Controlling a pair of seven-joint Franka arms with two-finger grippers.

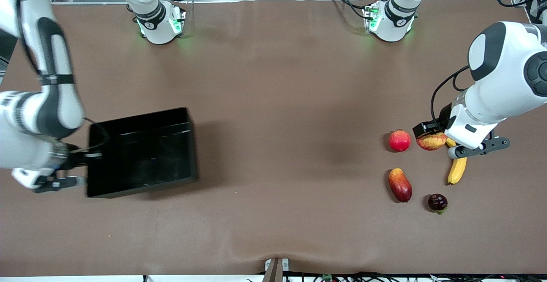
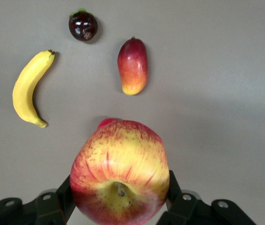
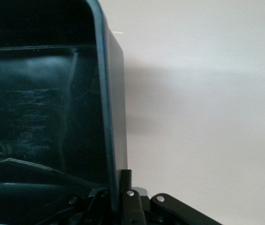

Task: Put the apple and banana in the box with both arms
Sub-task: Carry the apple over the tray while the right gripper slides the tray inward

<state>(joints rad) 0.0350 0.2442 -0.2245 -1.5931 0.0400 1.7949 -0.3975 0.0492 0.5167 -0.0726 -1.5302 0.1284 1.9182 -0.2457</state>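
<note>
My left gripper (image 1: 430,139) is shut on the apple (image 1: 432,142), red with yellow streaks, holding it high above the table at the left arm's end. In the left wrist view the black fingers (image 2: 65,194) press both sides of the apple (image 2: 120,171). The yellow banana (image 1: 457,169) lies on the table beside it, partly under the left wrist, and shows whole in the left wrist view (image 2: 28,89). The glossy black box (image 1: 141,151) sits at the right arm's end. My right gripper (image 1: 86,158) is shut on its wall (image 3: 108,117).
An evenly red round fruit (image 1: 399,140) lies beside the apple. A red-yellow mango (image 1: 400,184) and a dark purple round fruit (image 1: 437,202) lie nearer the front camera. Brown table (image 1: 290,124) spans the space between box and fruits.
</note>
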